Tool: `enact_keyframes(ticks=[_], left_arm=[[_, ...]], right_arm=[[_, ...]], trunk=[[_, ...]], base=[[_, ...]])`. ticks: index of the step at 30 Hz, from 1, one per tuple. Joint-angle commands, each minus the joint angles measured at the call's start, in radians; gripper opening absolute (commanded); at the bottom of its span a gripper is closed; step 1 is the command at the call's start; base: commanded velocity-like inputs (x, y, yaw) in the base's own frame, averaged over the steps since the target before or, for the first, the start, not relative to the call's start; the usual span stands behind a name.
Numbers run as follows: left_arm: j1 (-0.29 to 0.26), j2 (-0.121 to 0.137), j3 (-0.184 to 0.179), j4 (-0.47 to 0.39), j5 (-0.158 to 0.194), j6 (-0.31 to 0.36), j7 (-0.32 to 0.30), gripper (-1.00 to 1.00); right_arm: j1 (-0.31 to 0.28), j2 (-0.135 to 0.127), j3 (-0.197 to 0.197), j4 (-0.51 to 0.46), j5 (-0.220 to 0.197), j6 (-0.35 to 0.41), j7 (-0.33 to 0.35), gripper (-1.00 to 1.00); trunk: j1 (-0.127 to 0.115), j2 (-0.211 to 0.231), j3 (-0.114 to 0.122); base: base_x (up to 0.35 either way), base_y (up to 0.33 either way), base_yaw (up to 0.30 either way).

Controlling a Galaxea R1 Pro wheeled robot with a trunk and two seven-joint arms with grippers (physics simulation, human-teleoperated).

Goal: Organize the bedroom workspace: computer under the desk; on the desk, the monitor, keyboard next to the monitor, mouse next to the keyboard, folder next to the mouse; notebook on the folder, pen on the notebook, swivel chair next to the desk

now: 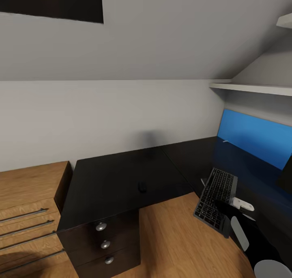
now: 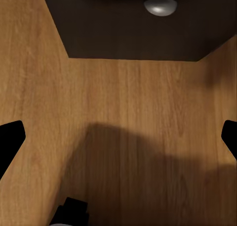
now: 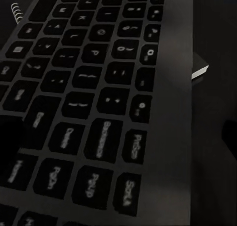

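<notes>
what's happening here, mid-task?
The right gripper is at the near end of the keyboard, which sits tilted over the desk edge at the right; whether it is clamped is hard to tell. A small dark object, possibly the mouse, lies on the desk above the drawer unit. The left wrist view looks down at wooden floor and a drawer knob.

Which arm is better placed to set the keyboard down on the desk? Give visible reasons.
Right. Its end effector is at the keyboard, beside the desk; the left wrist view looks at wooden floor below a drawer knob.
</notes>
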Motion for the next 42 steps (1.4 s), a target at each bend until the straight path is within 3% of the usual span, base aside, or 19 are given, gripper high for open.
enact_keyframes(ticks=[1, 37, 42], left_arm=[[-0.001, 0.0, -0.002, 0.001, 0.006, -0.003, -0.001, 1.0], [-0.001, -0.002, -0.002, 0.001, 0.004, -0.005, -0.001, 1.0], [-0.001, -0.003, -0.002, 0.001, 0.004, -0.005, -0.001, 1.0]], right_arm=[[0.0, -0.001, 0.001, -0.002, -0.01, 0.004, -0.006, 1.0], [0.0, -0.002, 0.001, 0.002, -0.009, 0.008, -0.008, 1.0], [0.0, -0.002, 0.001, 0.002, -0.009, 0.008, -0.009, 1.0]], trunk=[[0.0, -0.001, -0.001], [0.0, -0.001, -0.001], [0.019, -0.036, -0.017]], base=[[0.095, 0.0, 0.0], [0.051, 0.0, 0.0], [0.0, 0.0, 0.0]])
